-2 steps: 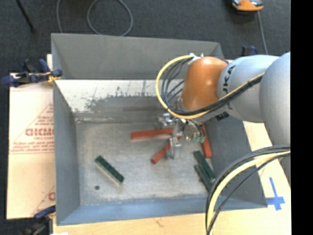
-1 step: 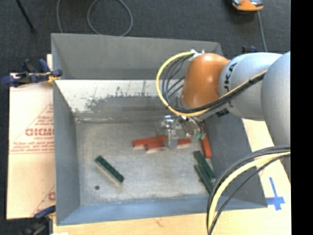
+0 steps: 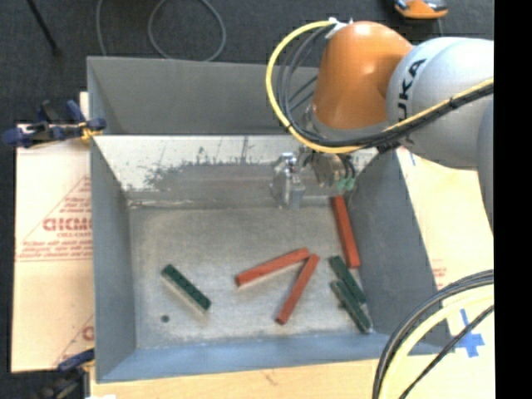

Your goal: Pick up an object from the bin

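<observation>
Camera view: gripper [image 3: 290,186] prob touching back wall [image 3: 191,173], open/shut unclear, red stick [image 3: 346,233] beside

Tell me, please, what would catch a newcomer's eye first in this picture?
The arm's big orange cover at the upper right stands out first, with the gripper below it near the back wall of the bin. On the floor, two red sticks form a V in the middle and a third red stick lies along the right side. A dark green block lies at the left and a green pair at the lower right.
</observation>
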`<state>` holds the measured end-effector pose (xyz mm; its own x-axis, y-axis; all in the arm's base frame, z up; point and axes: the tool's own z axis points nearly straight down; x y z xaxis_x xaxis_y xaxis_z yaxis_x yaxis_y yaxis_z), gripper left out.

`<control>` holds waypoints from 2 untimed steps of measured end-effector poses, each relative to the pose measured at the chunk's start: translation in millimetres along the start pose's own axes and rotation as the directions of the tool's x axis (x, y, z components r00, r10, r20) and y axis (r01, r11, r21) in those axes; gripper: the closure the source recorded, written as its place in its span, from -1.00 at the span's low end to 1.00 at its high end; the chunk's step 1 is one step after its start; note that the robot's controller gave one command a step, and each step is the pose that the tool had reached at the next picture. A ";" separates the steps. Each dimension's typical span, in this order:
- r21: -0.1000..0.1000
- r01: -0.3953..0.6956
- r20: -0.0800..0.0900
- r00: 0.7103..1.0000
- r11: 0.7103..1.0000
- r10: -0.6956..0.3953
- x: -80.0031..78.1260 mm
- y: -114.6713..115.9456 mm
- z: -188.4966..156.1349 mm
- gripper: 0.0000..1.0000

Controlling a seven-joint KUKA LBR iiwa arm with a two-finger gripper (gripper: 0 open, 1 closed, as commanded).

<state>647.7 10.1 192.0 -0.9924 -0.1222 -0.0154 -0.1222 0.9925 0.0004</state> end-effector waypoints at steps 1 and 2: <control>-0.001 -0.001 -0.010 1.000 1.000 0.001 2.6 -0.6 5.7 -1.00; -0.001 0.112 -0.019 0.994 0.994 -0.112 50.3 -20.3 124.2 -1.00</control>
<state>602.1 -15.9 67.0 -0.9725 -0.2328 0.0032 -0.2328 0.9725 -0.0005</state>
